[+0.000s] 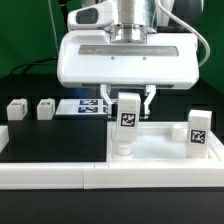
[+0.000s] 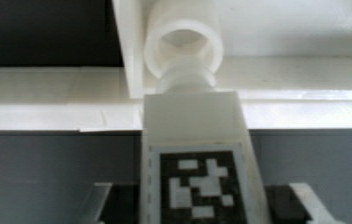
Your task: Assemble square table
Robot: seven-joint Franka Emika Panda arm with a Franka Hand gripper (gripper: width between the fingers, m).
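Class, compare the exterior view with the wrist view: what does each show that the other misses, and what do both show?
Only the exterior view: two loose legs on the dark table at that view's left, the marker board behind, and a standing leg upright on the slab at that view's right.

Only the wrist view: a round socket opening just beyond the held leg's far end.

Both: the claw shut on the tagged held leg, over the white slab.

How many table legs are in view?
4. One leg, upright in the tool over the square table; a second leg standing on it at the exterior view's right; two legs lying on the black surface at its left. None seems hidden.
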